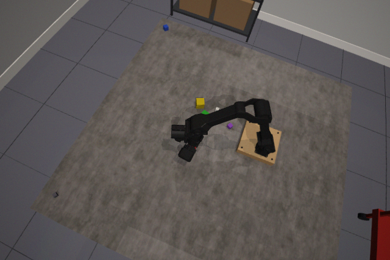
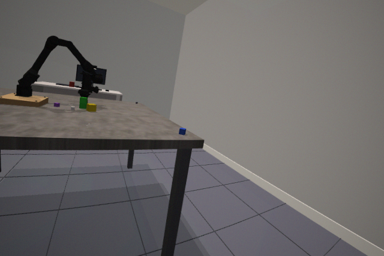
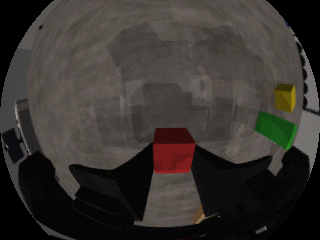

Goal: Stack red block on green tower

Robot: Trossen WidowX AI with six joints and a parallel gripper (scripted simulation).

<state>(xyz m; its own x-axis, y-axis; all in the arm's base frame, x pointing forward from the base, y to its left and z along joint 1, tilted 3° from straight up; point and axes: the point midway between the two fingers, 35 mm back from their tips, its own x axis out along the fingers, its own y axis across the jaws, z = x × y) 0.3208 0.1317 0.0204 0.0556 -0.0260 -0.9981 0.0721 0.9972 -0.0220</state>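
The red block (image 3: 173, 157) is between my two fingertips in the wrist view, with a finger against each side. My gripper (image 3: 171, 145) is shut on it, low at the table. In the top view only a sliver of the red block (image 1: 195, 148) shows beneath the arm. The green tower (image 1: 205, 112) (image 2: 83, 102) (image 3: 276, 130) stands upright, to the right of the gripper in the wrist view. In the top view the arm hides most of the tower. In the exterior view the tower hides the fingertips and the red block.
A yellow block (image 1: 200, 103) (image 2: 91, 107) (image 3: 285, 98) stands close beside the tower. A small white block (image 1: 217, 108) (image 2: 72, 108) and a purple block (image 1: 230, 125) (image 2: 56, 104) lie nearer the wooden base (image 1: 247, 147). A blue block (image 1: 166, 27) (image 2: 182, 130) lies near a table corner.
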